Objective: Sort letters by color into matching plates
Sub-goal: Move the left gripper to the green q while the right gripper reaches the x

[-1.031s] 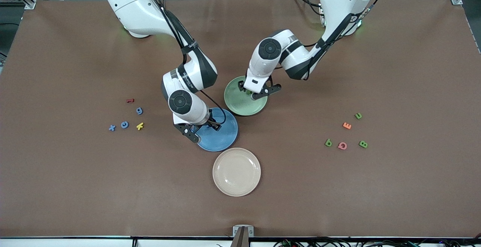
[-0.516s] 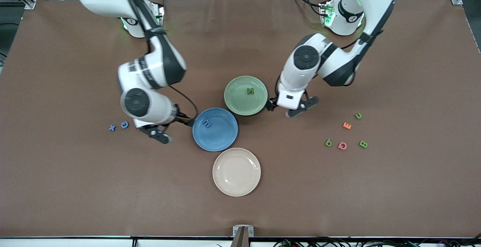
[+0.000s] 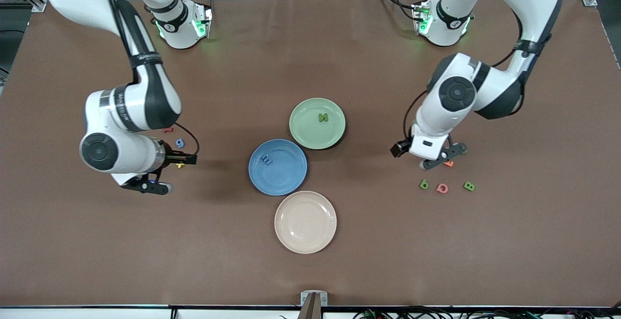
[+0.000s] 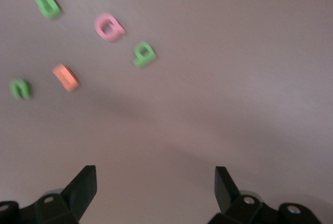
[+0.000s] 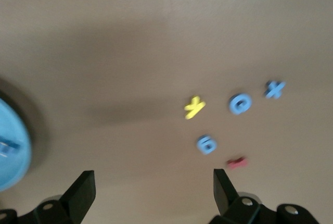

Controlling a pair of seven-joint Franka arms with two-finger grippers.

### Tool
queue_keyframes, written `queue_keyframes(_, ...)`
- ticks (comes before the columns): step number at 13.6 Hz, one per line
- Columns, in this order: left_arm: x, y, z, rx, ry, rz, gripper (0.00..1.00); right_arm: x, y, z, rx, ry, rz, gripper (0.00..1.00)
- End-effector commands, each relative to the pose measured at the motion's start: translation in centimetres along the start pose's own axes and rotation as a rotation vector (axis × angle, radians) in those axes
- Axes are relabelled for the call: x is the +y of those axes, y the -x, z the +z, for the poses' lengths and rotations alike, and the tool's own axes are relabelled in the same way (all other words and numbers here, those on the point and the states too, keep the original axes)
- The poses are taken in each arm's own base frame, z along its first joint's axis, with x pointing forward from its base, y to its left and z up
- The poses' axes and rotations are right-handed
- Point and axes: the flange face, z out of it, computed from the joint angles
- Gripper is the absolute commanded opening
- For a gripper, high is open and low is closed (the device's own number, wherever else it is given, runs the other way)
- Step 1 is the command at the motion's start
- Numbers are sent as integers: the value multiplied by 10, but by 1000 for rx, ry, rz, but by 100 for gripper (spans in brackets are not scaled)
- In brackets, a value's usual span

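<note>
The blue plate (image 3: 286, 178) holds a blue m (image 3: 266, 159), and the pale green plate (image 3: 310, 134) holds a green N (image 3: 322, 117). My right gripper (image 3: 165, 173) hangs open and empty over the loose letters at the right arm's end. In the right wrist view these are blue g (image 5: 206, 144), o (image 5: 240, 103) and x (image 5: 274, 89). My left gripper (image 3: 434, 159) is open and empty over the group at the left arm's end. There lie green p (image 3: 424, 184), B (image 3: 468, 186) and, in the left wrist view, u (image 4: 21, 88).
A beige plate (image 3: 305, 231) sits nearest the front camera, beside the blue one. A yellow letter (image 5: 194, 107) and a red letter (image 5: 237, 162) lie among the blue ones. An orange E (image 4: 66, 76) and a pink Q (image 3: 442, 188) lie among the green ones.
Both grippers opened over their plates, leaving the m and the N there. Each arm then swung outward to the letter group at its own end of the table.
</note>
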Motion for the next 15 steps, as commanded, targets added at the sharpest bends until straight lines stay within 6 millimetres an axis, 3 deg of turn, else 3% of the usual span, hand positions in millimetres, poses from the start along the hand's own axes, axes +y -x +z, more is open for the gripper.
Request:
queue_keyframes(1, -37, -30, 20, 9, -48, 47, 100, 59, -10, 3, 9, -19, -112, 100)
queue_keyframes(5, -45, -57, 72, 60, -59, 201, 99, 136, -25, 31, 107, -40, -224, 100)
queue_keyframes(8, -34, -62, 84, 55, -26, 367, 97, 168, -25, 52, 151, -40, -219, 99)
queue_keyframes(12, -25, -60, 99, 75, 30, 615, 88, 178, -10, 91, 164, -42, -181, 90)
queue_keyframes(15, -17, -57, 114, 78, 67, 712, 75, 176, -5, 106, 177, -40, -164, 73)
